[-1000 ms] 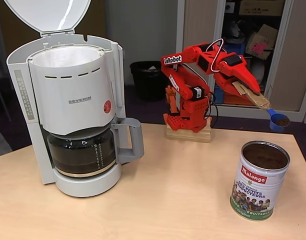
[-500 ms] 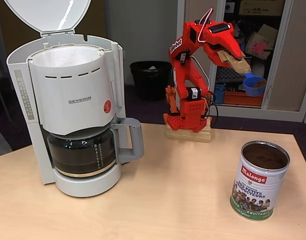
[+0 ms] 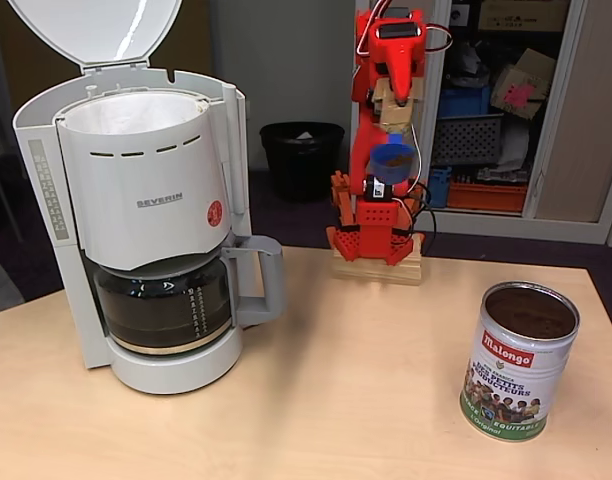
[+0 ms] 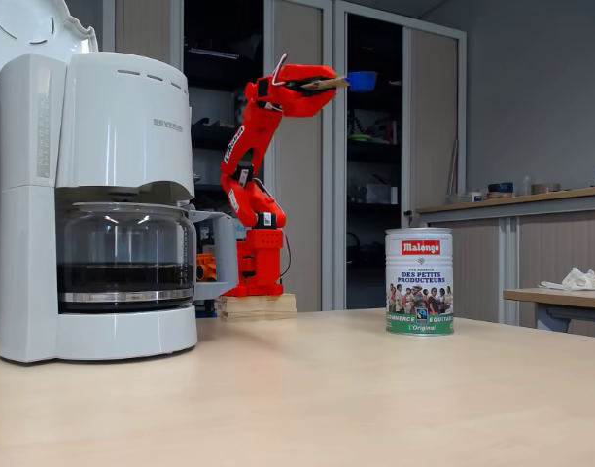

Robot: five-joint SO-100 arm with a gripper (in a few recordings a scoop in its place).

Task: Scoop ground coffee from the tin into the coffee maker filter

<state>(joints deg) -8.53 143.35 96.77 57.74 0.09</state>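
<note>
At the table's left stands the coffee maker (image 3: pixel 151 225), lid up, its paper filter (image 3: pixel 136 112) lining the open basket. Behind the table's middle the red arm (image 3: pixel 378 190) rears upright, and its gripper (image 3: pixel 396 112) is clenched on a wooden-handled blue scoop (image 3: pixel 392 160), cup facing the camera, handle running up-down. Rightmost, the tin (image 3: pixel 519 362) stands upright and open, ground coffee (image 3: pixel 530 312) inside.

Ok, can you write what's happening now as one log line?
pincer: shut on blue scoop, raised | coffee tin: open, on table | coffee maker: lid up, filter in
</note>
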